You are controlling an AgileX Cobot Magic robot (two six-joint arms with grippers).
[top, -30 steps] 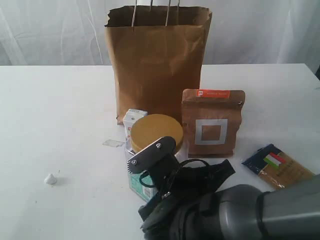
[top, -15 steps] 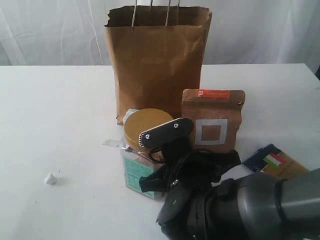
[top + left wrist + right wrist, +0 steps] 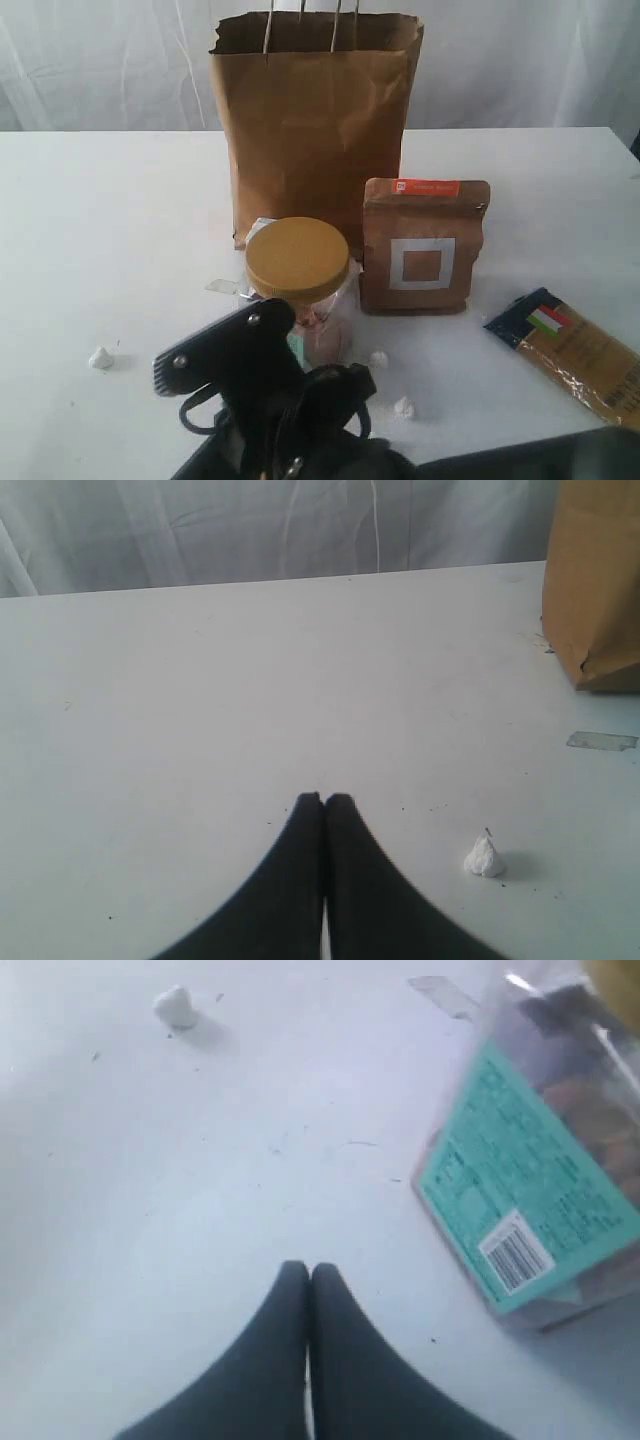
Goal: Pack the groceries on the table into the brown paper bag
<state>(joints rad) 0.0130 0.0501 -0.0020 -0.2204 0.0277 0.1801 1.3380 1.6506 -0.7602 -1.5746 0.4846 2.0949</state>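
Observation:
The brown paper bag [image 3: 315,120] stands open at the back of the table [image 3: 110,230]. In front of it are the gold-lidded nut jar [image 3: 297,262], the brown pouch with a white square [image 3: 424,245] and, lying flat to the right, the pasta packet [image 3: 575,345]. A sliver of the white carton [image 3: 262,228] shows behind the jar. My right gripper [image 3: 307,1268] is shut and empty, low over the table beside the jar's teal label [image 3: 520,1210]. My left gripper [image 3: 324,798] is shut and empty over bare tabletop, left of the bag's corner [image 3: 595,590].
The right arm's black wrist body [image 3: 225,345] fills the front centre and hides the jar's lower part. Small white crumbs [image 3: 101,357] [image 3: 404,407] and a bit of clear tape [image 3: 227,287] lie on the table. A white curtain hangs behind.
The right arm has swung from the front right to the front centre-left. The jar's lid, partly covered before, now shows whole. Both grippers stayed shut.

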